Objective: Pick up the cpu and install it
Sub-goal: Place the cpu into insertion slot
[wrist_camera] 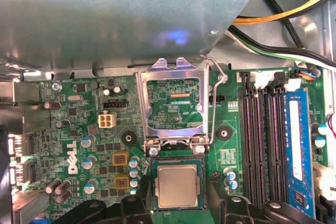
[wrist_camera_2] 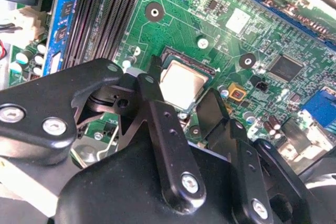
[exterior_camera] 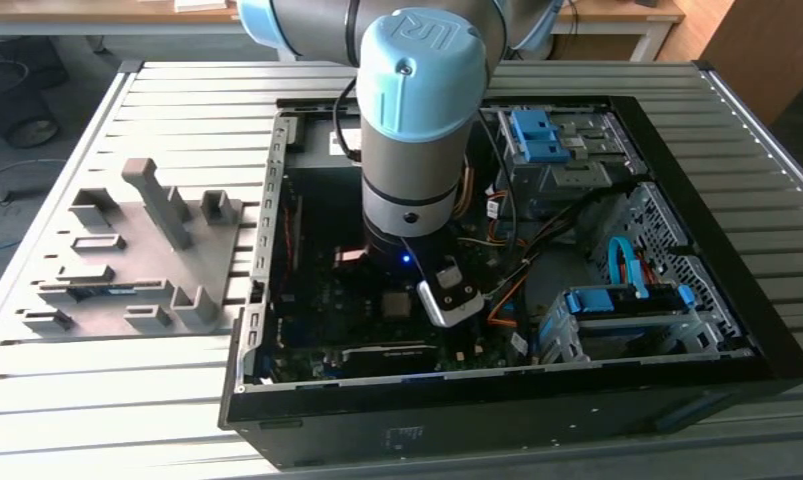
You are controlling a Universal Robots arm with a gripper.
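Note:
The cpu [wrist_camera: 177,185], a small square chip with a silvery metal top, lies flat in the dark socket on the green motherboard [wrist_camera: 79,129]. It also appears in the second wrist view as the cpu [wrist_camera_2: 181,82]. My gripper [wrist_camera_2: 184,90] hangs right over it, with one black finger [wrist_camera_2: 152,93] on each side of the chip and a small gap showing, so it stands open. In the exterior view the arm [exterior_camera: 408,150] reaches straight down into the open computer case [exterior_camera: 508,420].
The socket's metal load plate [wrist_camera: 173,98] is swung open beyond the cpu, its wire lever [wrist_camera: 215,93] raised beside it. Memory slots [wrist_camera: 262,140] and a blue module [wrist_camera: 296,145] run alongside. Cables and blue drive cages [exterior_camera: 548,135] fill the case; a grey fixture [exterior_camera: 141,260] sits at the exterior view's left.

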